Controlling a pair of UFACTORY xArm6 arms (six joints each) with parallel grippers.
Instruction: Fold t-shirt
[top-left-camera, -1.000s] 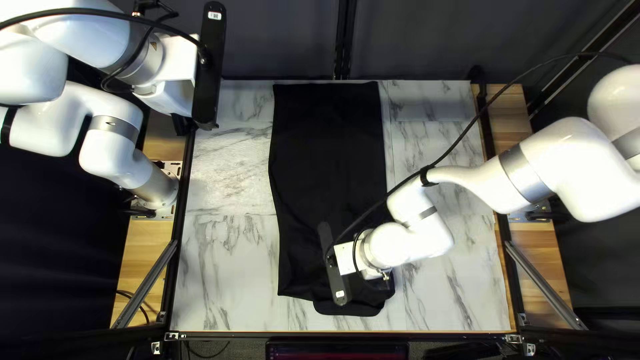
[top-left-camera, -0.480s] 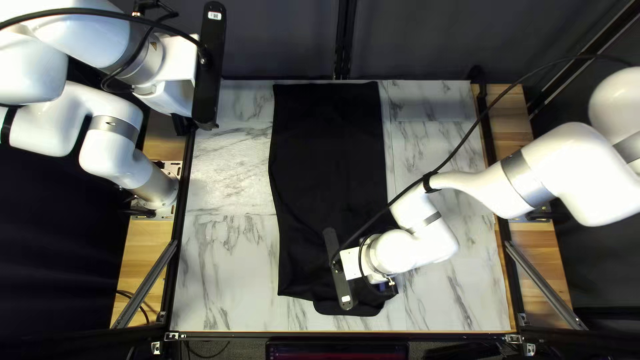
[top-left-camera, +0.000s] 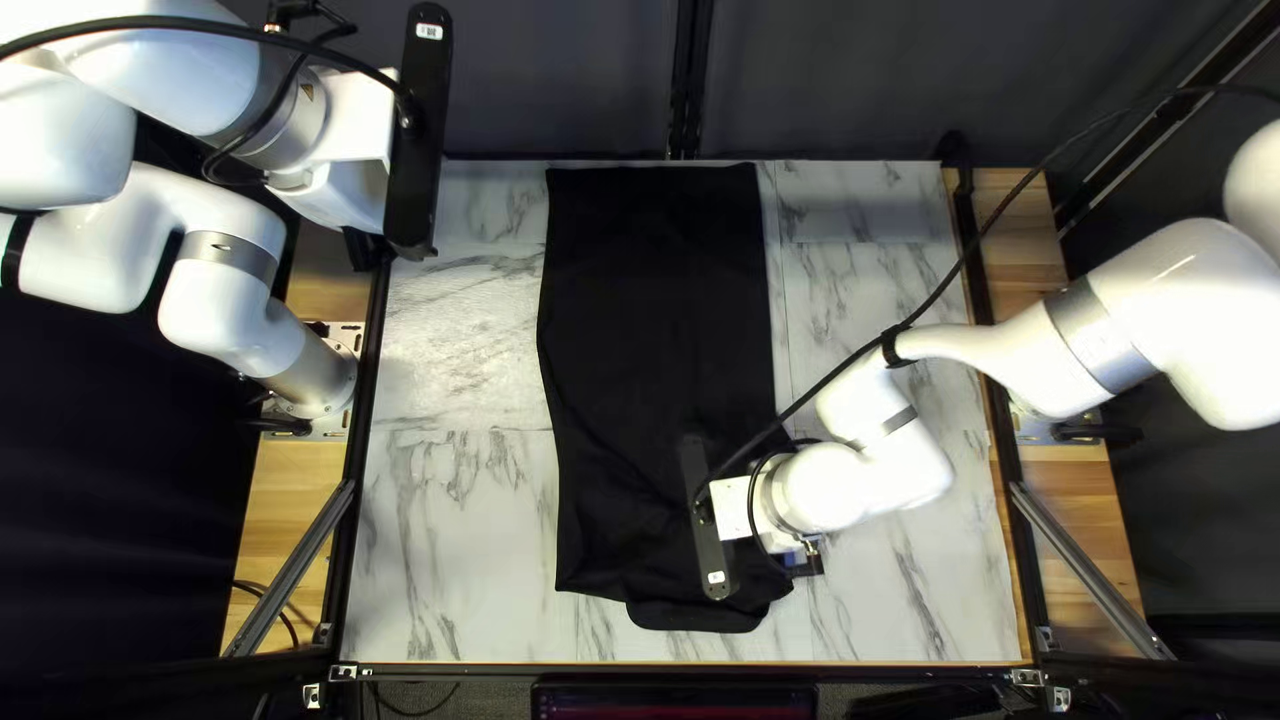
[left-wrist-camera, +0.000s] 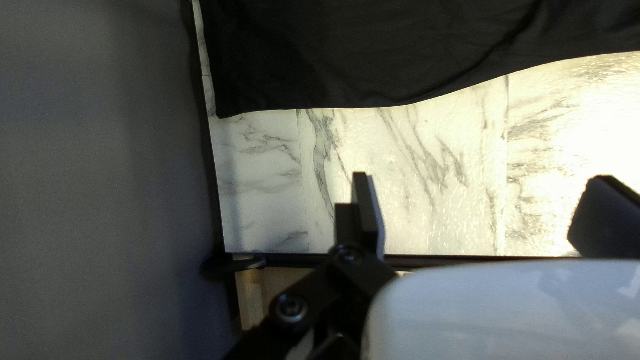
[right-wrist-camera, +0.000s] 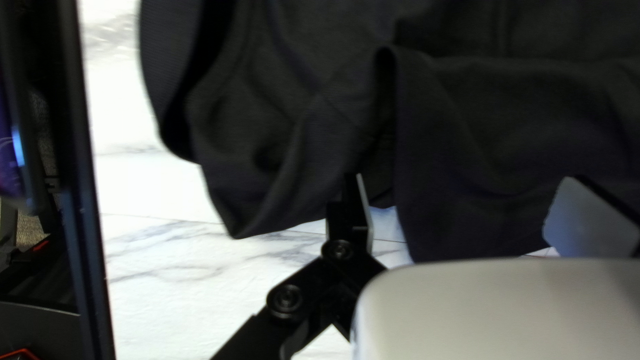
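The table [top-left-camera: 454, 534] looks like white stone with gray lines, and a dark curtain [top-left-camera: 560, 80] hangs behind it. The black t-shirt [top-left-camera: 654, 307] lies long down the middle. My right arm reaches low over its near end, its gripper [top-left-camera: 731, 510] spread wide by the shirt's edge. My left gripper [top-left-camera: 350, 194] is up beside the shirt, fingers wide apart.
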